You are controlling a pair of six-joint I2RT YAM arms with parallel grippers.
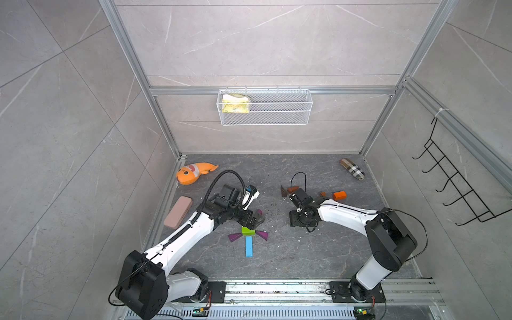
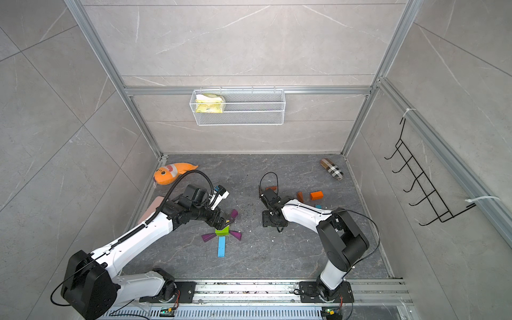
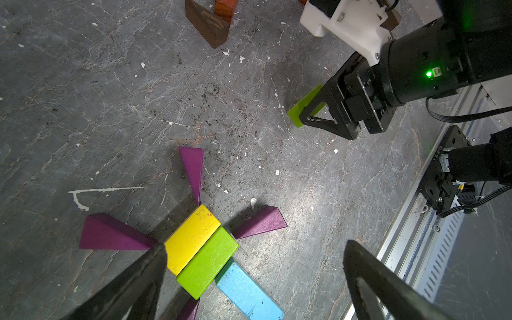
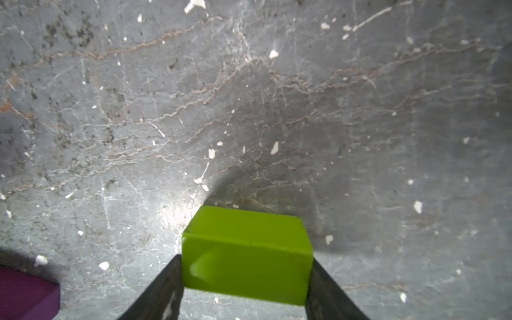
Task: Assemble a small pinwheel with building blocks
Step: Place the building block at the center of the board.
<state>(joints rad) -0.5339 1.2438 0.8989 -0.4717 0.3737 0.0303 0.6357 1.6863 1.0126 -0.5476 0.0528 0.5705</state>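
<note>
Below the wide-open, empty left pincer (image 3: 256, 246): yellow painted solid block (image 3: 191, 238), purple triangular wedges (image 3: 110, 234) fanned around it, light-blue painted bar (image 3: 246, 293) cut off at the frame edge. Between both pincers: open grey stone tabletop (image 3: 138, 97). Between the fingers of the opening right pincer (image 4: 246, 259): lime-green painted block (image 4: 243, 227), down on the tabletop, hidden beneath the wrist in both top views.

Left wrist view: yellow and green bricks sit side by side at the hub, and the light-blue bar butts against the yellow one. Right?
Not quite: the light-blue bar butts against the green brick, not the yellow brick, as the left wrist view shows. The bricks do sit side by side.
</note>
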